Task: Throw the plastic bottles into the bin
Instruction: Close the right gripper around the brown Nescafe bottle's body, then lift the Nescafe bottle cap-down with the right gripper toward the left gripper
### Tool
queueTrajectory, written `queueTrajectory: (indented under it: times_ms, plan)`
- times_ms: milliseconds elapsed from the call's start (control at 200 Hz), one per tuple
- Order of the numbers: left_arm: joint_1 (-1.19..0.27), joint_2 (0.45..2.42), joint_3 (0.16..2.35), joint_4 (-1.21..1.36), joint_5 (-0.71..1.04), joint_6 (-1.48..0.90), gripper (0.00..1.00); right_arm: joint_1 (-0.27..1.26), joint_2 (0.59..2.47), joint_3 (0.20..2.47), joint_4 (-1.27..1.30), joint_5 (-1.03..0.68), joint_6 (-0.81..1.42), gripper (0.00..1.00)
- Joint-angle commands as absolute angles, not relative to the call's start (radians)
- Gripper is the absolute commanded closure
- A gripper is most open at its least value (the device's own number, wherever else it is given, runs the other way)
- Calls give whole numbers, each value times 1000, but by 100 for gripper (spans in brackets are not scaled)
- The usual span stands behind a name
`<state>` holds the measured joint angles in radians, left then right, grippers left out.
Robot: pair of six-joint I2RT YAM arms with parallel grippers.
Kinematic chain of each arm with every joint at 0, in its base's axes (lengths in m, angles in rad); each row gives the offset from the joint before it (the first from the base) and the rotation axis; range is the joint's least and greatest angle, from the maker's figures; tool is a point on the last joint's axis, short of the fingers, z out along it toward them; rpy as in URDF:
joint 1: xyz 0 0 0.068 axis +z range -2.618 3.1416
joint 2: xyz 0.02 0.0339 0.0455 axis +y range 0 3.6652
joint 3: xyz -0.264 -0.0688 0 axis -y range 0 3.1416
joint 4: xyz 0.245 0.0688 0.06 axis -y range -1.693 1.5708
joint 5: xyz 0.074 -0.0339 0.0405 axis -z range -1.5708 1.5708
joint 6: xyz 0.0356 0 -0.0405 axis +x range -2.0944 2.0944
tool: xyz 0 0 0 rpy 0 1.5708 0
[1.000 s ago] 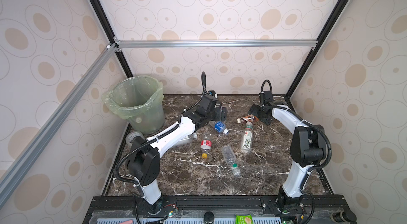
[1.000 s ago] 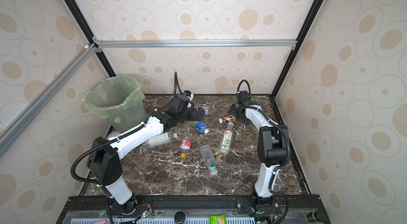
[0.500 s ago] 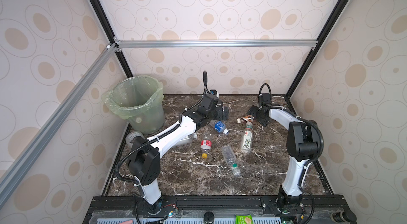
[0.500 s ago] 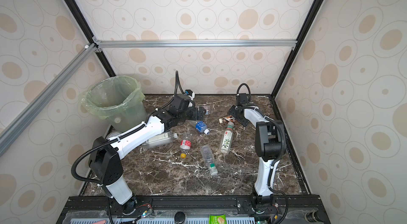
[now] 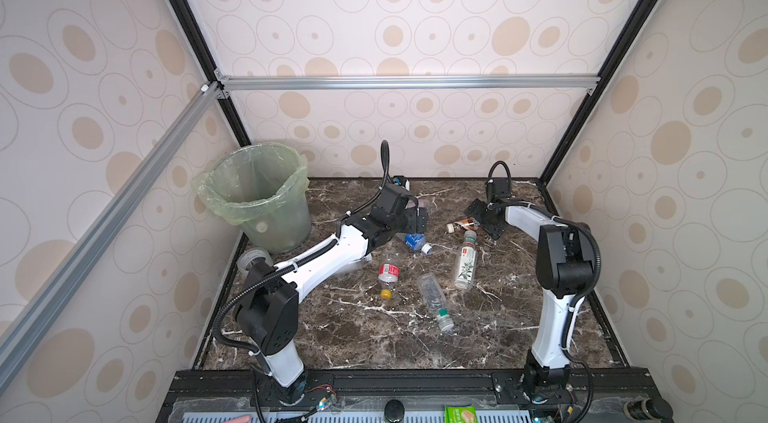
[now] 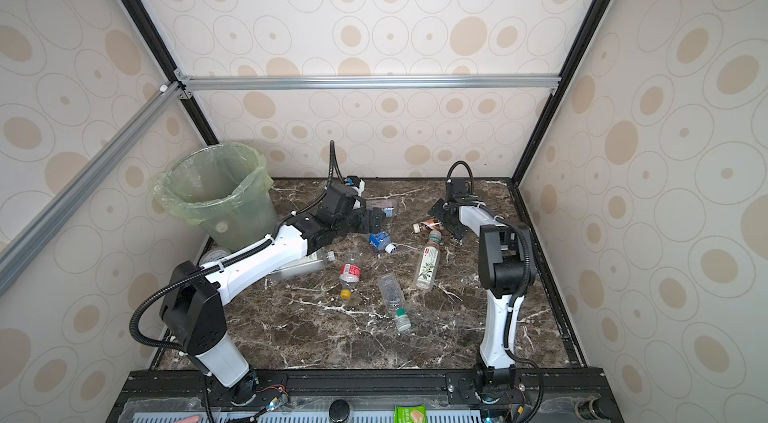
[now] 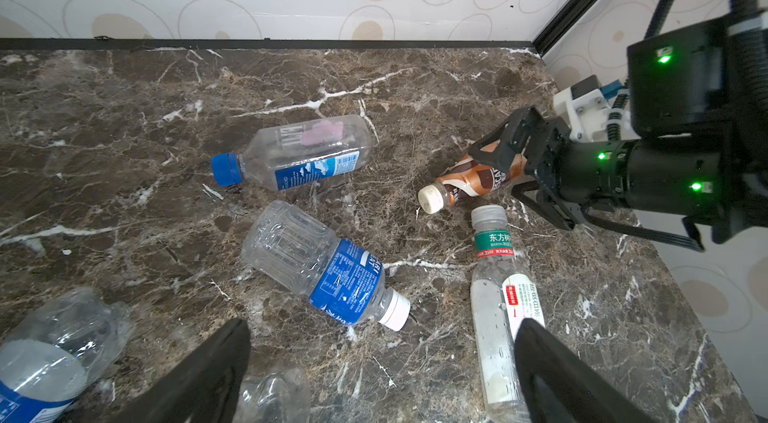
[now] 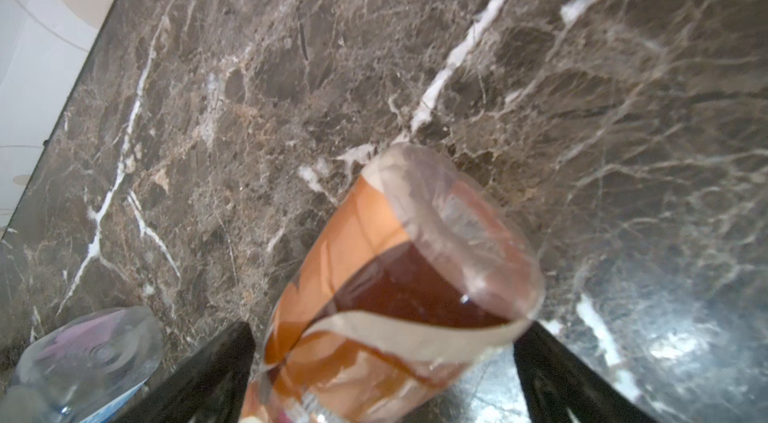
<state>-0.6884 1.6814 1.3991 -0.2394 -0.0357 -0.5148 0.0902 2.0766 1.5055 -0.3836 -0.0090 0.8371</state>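
Brown bottle point(image 8: 395, 267): probably light, slick, crushable; best pinched mid-body. Right gripper point(image 8: 382, 335) spread astride it; left gripper point(image 7: 384, 329) spread, empty.

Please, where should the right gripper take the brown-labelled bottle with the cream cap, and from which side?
Grip the brown bottle across its wide labelled body, coming from its base end. It lies on its side with the cream cap pointing away from the right gripper, whose open jaws stand on either side of the body.
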Motion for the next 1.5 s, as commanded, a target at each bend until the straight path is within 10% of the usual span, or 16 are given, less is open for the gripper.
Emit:
queueTrajectory:
  times_ms: [0, 605, 1495]
  plan:
    - [-698, 1636, 1390, -213, -63, -497, 1, 80, 2106, 1528, -365, -24, 870, 1]
    - [-697, 1604, 1353, -213, -90, -476, 1, 74, 2160, 1514, -290, -61, 968, 30]
    - [-697, 1565, 1324, -215, -105, -480, 1, 78, 2115, 1614, -230, -162, 949, 44]
